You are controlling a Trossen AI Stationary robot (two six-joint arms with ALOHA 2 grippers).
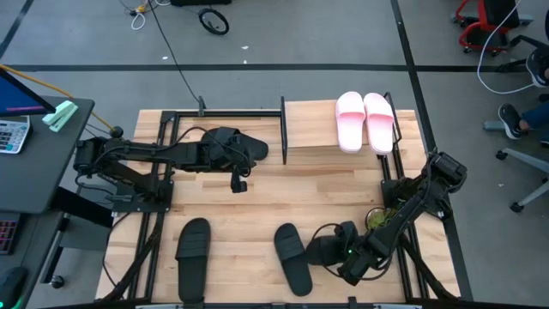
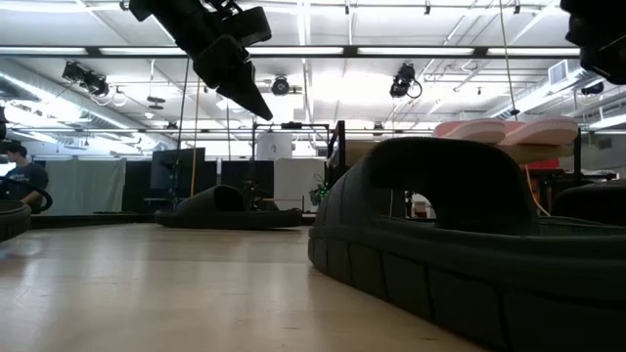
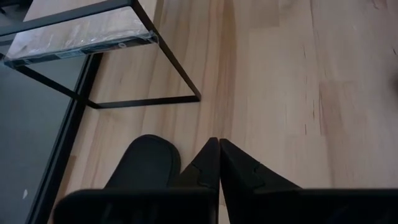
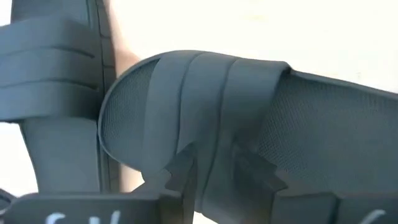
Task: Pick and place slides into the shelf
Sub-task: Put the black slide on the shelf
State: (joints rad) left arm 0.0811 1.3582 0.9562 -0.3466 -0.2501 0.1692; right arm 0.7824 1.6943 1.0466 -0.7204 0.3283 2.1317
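I'm looking into a robotics lab: grey floor (image 1: 343, 34) crossed by black tape lines, loose cables (image 1: 171, 51), rolling chairs (image 1: 480, 26), a desk (image 1: 34, 163) with a calculator (image 1: 12, 135), and ceiling-hung cameras (image 2: 403, 80) under strip lights.

Two dark, jointed arms: left arm (image 1: 163, 154) matte black with looped black cabling; right arm (image 1: 412, 210) black with a small green light. Fingers (image 3: 239, 174) black, tapering, with stepped, angular inner faces.
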